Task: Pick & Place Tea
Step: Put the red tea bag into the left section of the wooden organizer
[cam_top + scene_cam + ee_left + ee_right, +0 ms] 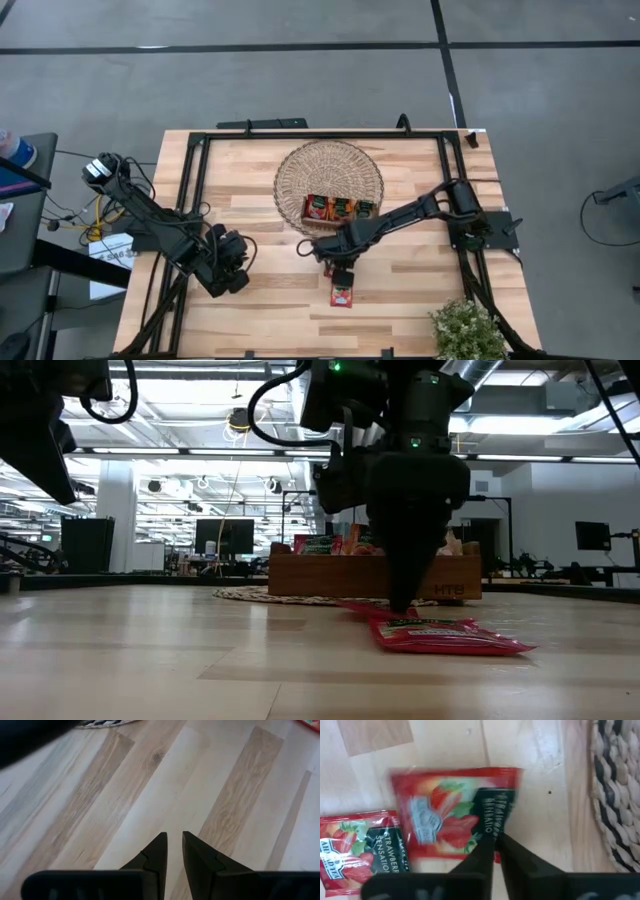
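Two red tea sachets lie flat on the wooden table in front of the round wicker mat (328, 180). One sachet (455, 812) is under my right gripper (495, 842), which points straight down and is shut on it. The other sachet (342, 295) lies free just nearer the table's near edge, flat on the wood. On the mat stands a brown wooden tray (312, 218) with more sachets (340, 208) standing in it. My left gripper (174, 840) hangs shut over bare wood at the near left and holds nothing. My right gripper comes from above, pointing down, and its two fingertips have closed together on the sachet's edge by the dark green band (492, 822). The sachet lies flat on the table under the fingers. The fingers hide how much of it is between them.
A small potted plant (465, 330) stands at the near right corner. Black frame rails (195, 190) run along the table's left, right and far edges. The wicker mat's rim (615, 795) lies close beside the right gripper.
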Controlling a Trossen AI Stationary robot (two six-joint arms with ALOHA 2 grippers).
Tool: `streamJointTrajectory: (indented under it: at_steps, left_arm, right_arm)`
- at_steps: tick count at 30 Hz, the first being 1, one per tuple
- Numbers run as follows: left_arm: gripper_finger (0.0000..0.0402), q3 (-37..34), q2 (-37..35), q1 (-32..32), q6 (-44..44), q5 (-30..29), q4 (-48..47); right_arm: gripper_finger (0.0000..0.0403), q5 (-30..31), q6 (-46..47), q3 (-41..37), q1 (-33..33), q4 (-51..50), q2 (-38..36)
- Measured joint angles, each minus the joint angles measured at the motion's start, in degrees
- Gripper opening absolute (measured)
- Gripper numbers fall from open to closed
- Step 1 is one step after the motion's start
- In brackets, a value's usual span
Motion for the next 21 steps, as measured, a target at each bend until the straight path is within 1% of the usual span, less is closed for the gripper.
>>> streamJointTrajectory:
  at_steps: [2,5,10,14,17,19,21]
  left_arm:
    - [0.0049,0.0,0.0,0.0,1.1,0.0,0.0]
    - [0.0049,0.0,0.0,0.0,2.6,0.2,0.0]
    - [0.0049,0.0,0.0,0.0,3.0,0.2,0.0]
    - [0.0049,0.0,0.0,0.0,3.1,0.3,0.6]
    - [0.0049,0.0,0.0,0.0,3.3,0.4,1.2]
    - [0.0049,0.0,0.0,0.0,3.7,0.4,1.8]
    - [0.0049,0.0,0.0,0.0,4.5,0.4,3.0]
  right_arm:
    - [0.0007,1.1,0.1,0.0,0.5,0.0,0.0]
    - [0.0010,2.9,1.6,0.0,1.0,-0.1,0.0]
    - [0.0003,4.6,1.9,0.5,1.7,-1.0,-0.6]
    - [0.0001,9.4,1.4,2.7,2.9,-5.1,-1.1]
    - [0.0001,12.6,0.1,6.0,3.7,-6.6,-1.6]
    - [0.0000,15.8,-1.5,8.3,4.7,-10.5,-2.1]
    - [0.0000,19.4,-3.4,11.0,5.6,-10.9,-2.2]
